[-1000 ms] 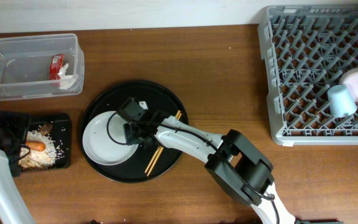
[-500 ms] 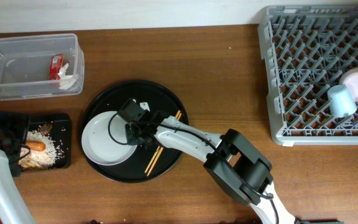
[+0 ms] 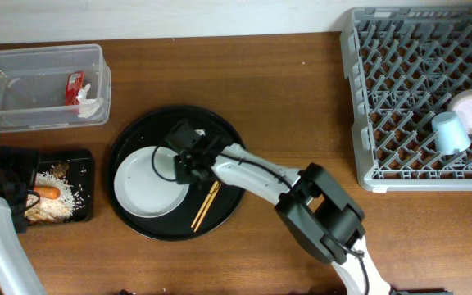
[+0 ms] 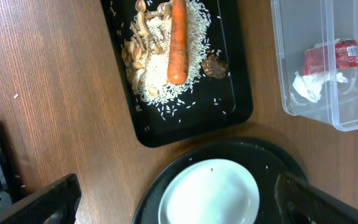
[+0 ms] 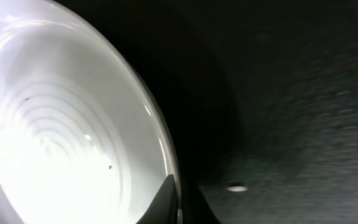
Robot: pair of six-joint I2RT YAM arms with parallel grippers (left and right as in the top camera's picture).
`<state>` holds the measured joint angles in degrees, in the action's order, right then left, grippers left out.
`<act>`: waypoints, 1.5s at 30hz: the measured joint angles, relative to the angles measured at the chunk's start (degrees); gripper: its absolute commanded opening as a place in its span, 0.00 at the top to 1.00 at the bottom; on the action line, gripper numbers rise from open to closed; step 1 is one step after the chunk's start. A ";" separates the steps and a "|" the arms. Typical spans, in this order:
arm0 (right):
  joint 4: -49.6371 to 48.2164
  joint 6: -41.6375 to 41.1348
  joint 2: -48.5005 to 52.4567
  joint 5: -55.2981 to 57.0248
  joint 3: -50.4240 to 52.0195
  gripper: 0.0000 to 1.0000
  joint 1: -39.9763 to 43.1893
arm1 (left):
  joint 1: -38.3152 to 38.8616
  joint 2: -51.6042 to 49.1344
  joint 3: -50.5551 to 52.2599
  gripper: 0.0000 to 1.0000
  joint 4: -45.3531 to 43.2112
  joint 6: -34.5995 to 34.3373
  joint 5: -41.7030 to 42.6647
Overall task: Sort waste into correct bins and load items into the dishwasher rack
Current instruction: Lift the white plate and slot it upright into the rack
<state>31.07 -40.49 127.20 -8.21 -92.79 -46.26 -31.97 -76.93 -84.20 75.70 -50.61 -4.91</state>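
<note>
Overhead, we log the right gripper [image 3: 183,166] at the right rim of the white plate [image 3: 147,183] on the round black tray [image 3: 133,131] (whether it grips, we cannot tell); left gripper [image 4: 176,183] spread wide, empty.

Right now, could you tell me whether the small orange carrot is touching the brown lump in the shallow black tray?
Apart. The left wrist view shows a clear gap between the small orange carrot and the brown lump.

Warm brown wood-grain table [image 3: 301,90] spreads beneath and around the round black tray, with a pale wall [image 3: 220,16] strip beyond it.
</note>
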 measured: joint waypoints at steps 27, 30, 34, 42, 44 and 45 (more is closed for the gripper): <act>-1.75 24.55 -25.57 2.36 0.02 0.96 65.99 | 0.00 0.00 0.00 0.01 -0.02 0.00 0.00; -6.08 29.22 -25.57 11.87 0.02 0.96 66.97 | 0.00 0.00 0.00 0.01 0.04 0.00 -0.02; -13.18 36.54 -25.55 20.61 0.02 0.95 66.99 | 0.00 0.00 0.00 0.01 0.00 0.00 -0.02; -20.85 51.17 -20.46 27.06 0.02 0.95 66.99 | 0.00 0.00 0.00 0.01 0.00 0.00 0.00; -21.84 52.65 -18.36 28.00 0.02 0.96 66.99 | 0.02 0.00 0.00 0.01 0.00 0.00 0.00; -22.36 53.40 -17.27 28.57 0.02 0.96 66.99 | 0.00 0.00 0.00 0.01 0.00 0.00 -0.02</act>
<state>8.71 12.91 109.93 20.36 -92.77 20.73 -31.97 -76.93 -84.20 75.70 -50.61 -4.93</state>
